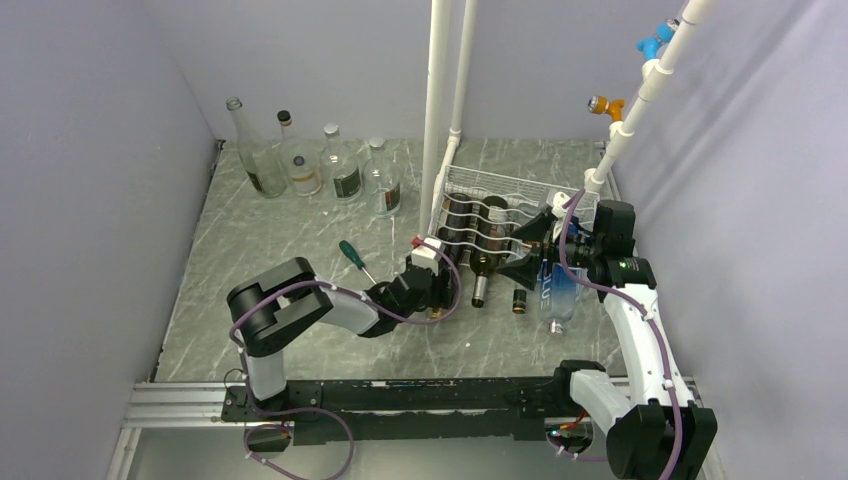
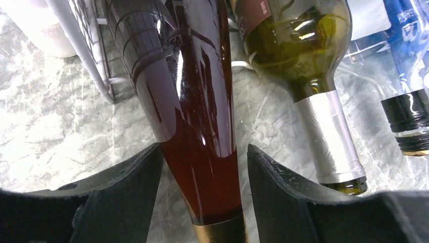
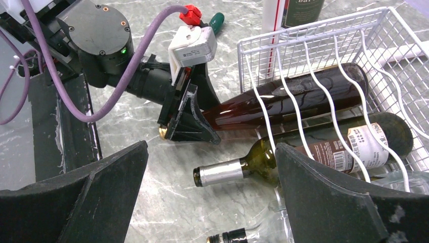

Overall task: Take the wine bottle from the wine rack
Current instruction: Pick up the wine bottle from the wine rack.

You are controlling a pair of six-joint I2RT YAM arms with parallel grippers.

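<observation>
**Top external view.** The wine rack point(image 1: 470, 182) is made of white wire with wavy tiers. It stands on the grey marbled table point(image 1: 270, 250). The wine bottle point(image 1: 457, 222) lies in the leftmost slot. Its long axis is horizontal, its base is toward the far side of the rack, and its neck points to the near edge. The left gripper point(image 1: 437, 288) is at that neck. The right gripper point(image 1: 528, 250) hovers above the necks of the bottles further right.

**Left wrist view.** The wine bottle is smooth, glossy, dark amber glass. It tapers from the shoulder to a gold-capped neck. The matt black fingers point(image 2: 126, 195) stand one on each side of the neck with the jaws apart. A strip of table shows between the glass and the finger on the right of this view, so the neck is straddled, not clamped. Just beside it lies a green bottle point(image 2: 298, 45) with a silver capsule.

**Right wrist view.** The jaws of the right gripper are spread wide and hold nothing. The wine bottle lies under the wavy wires. Its base is deep in the rack, and its neck protrudes from the open front into the left gripper.
</observation>
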